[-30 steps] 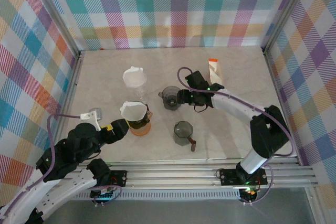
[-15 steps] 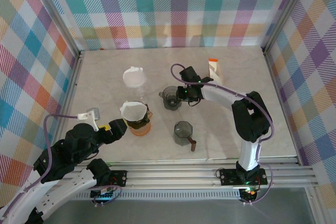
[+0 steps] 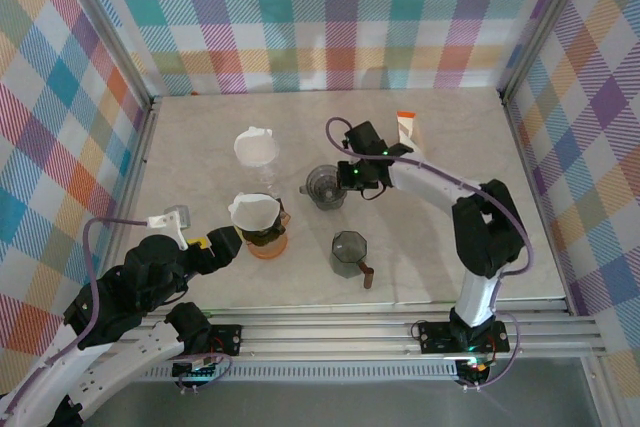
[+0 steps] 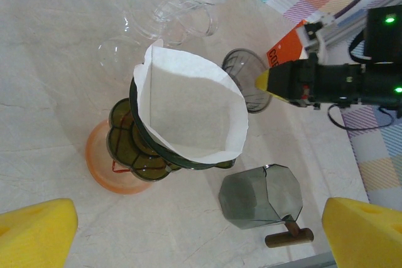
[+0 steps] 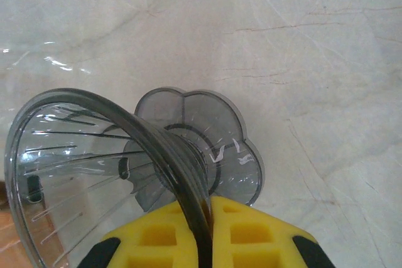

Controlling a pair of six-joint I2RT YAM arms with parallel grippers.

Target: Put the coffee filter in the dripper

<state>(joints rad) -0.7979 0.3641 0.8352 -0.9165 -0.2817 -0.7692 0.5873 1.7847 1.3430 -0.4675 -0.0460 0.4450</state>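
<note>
A white coffee filter [image 4: 188,108] sits open in a dark green dripper [image 4: 135,149] on an orange base [image 3: 266,245]. Another white filter [image 3: 257,147] rests on a clear glass piece behind it. A smoky clear dripper [image 5: 94,174] stands right of them, slightly tilted. My right gripper [image 5: 204,230] is shut on its rim, one yellow finger inside and one outside; from above the gripper [image 3: 343,179] is at the dripper's [image 3: 325,185] right edge. My left gripper [image 4: 201,233] is open, near and above the green dripper, nothing between its pads [image 4: 34,230].
A grey faceted cup [image 3: 350,252] with a wooden handle lies near the front, right of the orange base. An orange and white packet [image 3: 408,134] stands at the back right. Plaid walls close in the table [image 3: 450,247] on three sides.
My right gripper has moved left to the smoky dripper and shut on its rim, and the dripper has shifted slightly. The left arm has hardly moved.
</note>
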